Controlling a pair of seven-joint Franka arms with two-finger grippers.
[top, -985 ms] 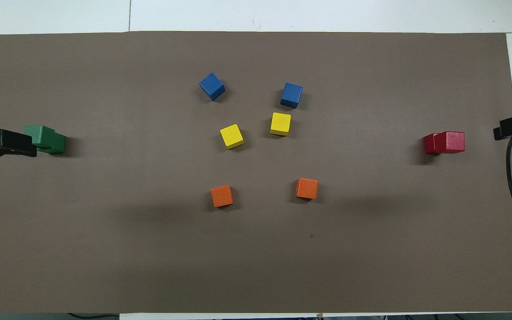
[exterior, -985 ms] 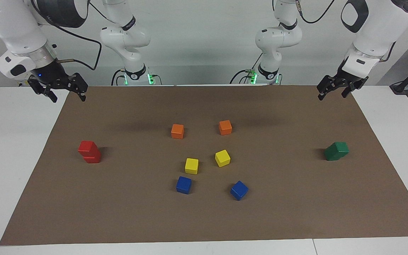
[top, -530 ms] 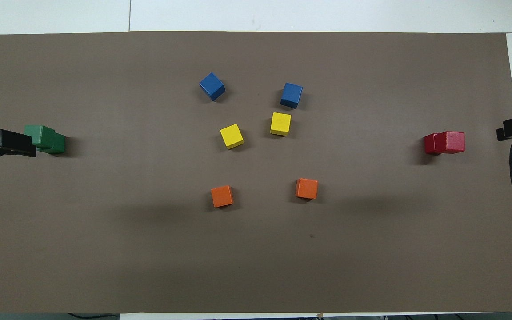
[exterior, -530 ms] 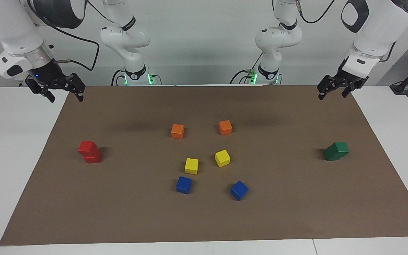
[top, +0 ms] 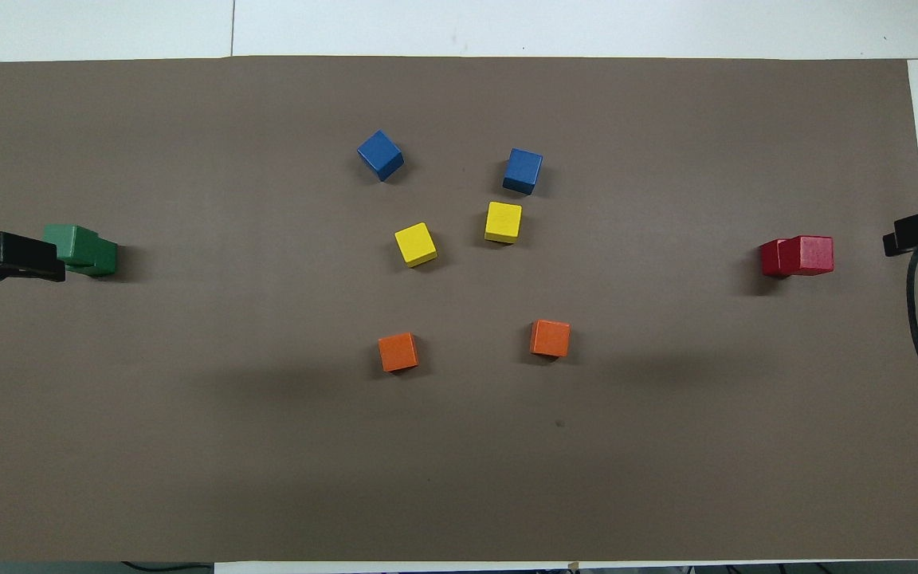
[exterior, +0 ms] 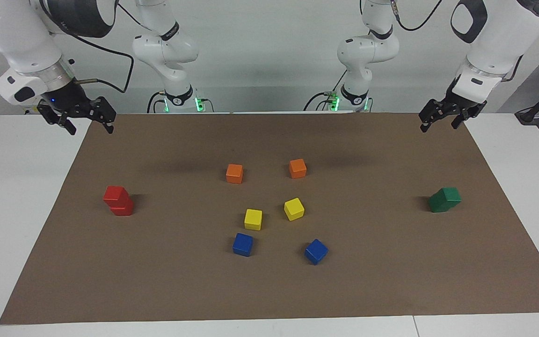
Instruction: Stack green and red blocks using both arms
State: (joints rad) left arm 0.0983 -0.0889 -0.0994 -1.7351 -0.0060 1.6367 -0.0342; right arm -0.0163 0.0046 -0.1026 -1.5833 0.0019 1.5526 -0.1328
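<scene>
Red blocks (exterior: 118, 200) stand stacked, upper one offset, toward my right arm's end of the surface (exterior: 269, 290); green blocks (exterior: 444, 199) stand stacked likewise toward my left arm's end. My right hand (exterior: 76, 118) hangs raised over the mat's edge, fingers apart, holding nothing. My left hand (exterior: 447, 115) hangs raised over its own end of the mat, fingers apart, holding nothing.
</scene>
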